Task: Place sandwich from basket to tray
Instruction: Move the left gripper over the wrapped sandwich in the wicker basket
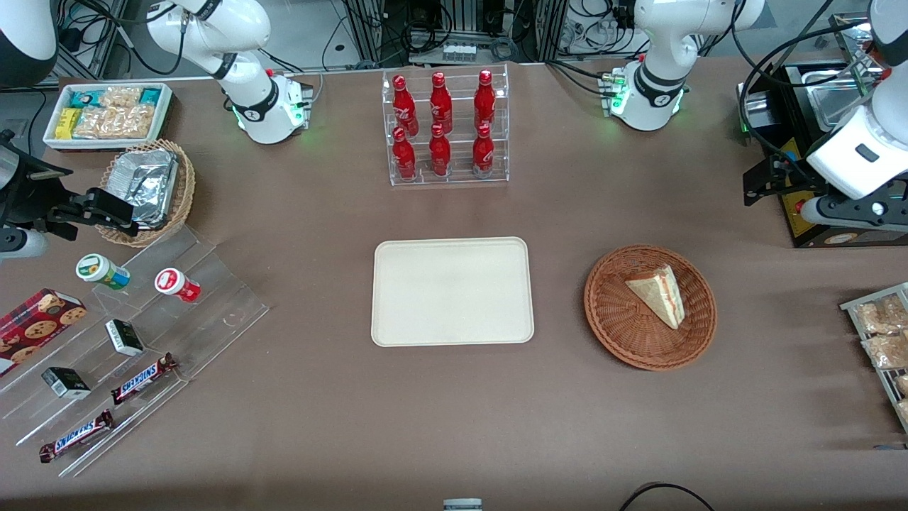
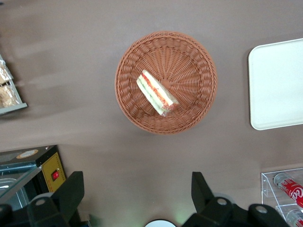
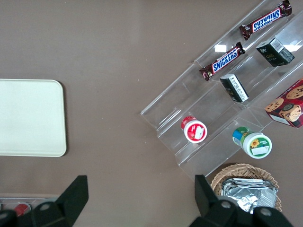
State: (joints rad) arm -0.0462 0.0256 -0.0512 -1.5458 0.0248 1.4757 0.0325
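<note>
Our gripper (image 2: 137, 196) hangs high over the tabletop (image 1: 454, 426), jaws spread wide and empty. The sandwich (image 1: 658, 292) lies in the wicker basket (image 1: 617, 316), beside the tray (image 1: 397, 326). We judge it light and squashy: pinch the bread faces gently.

White arm; hand (image 2: 137, 194) with 2 seemingly black fingers.

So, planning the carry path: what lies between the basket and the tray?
Only bare brown tabletop separates the basket holding the sandwich from the tray, as the front view shows. The open gripper hovers high above the table beside the basket.
</note>
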